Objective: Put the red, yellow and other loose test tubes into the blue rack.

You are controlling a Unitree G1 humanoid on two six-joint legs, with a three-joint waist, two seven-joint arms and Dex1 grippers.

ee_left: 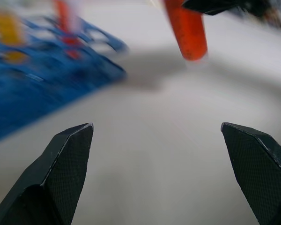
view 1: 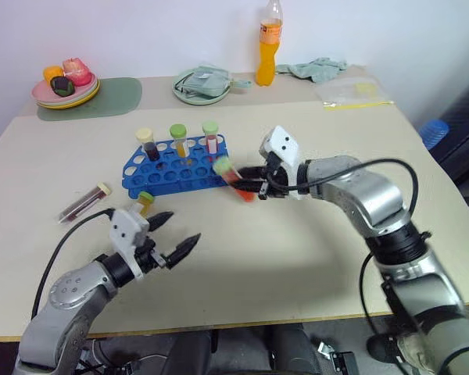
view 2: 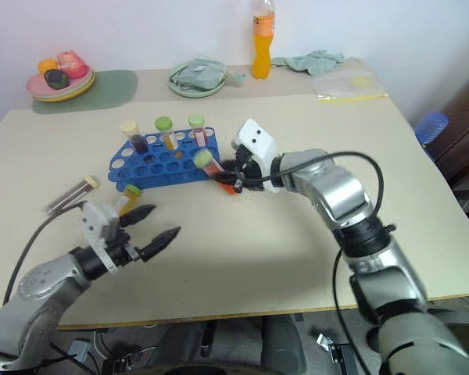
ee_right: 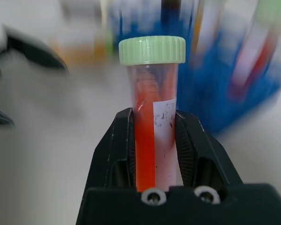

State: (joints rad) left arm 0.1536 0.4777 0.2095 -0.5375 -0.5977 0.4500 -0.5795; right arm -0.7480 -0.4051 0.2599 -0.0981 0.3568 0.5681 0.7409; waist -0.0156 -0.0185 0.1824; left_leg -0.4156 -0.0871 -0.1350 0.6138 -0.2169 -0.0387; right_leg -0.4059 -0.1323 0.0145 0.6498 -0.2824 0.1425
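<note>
A red test tube (ee_right: 154, 117) with a pale green cap is held in the right gripper (view 1: 248, 186), whose two black fingers are closed on the tube's middle so that the capped end is left free above them; in the head views the tube is seen tilted, lifted off the table (view 1: 297, 258) and carried just to the right of the blue rack (view 1: 176, 164). The grip around the tube's middle is judged to leave the bottom free to lower into a hole, though some turning upright will probably be needed before insertion. Three capped tubes are already stood upright along the far row of the rack: a dark one with a cream cap (view 1: 146, 143), a yellow one with a green cap (view 1: 178, 138) and a red one with a green cap (view 1: 211, 134). The left gripper (view 1: 174, 237) is held wide open and empty above the near left part of the table, its fingers pointed toward the rack, apparently kept ready for the next pick. Just beside it, at the rack's near left corner, a yellow tube (view 1: 144, 201) is seen, and further left a dark tube with a cream cap (view 1: 84, 202) lies flat on the table, both not yet racked. Most holes of the rack are unfilled, so space is not thought to be a constraint.
</note>
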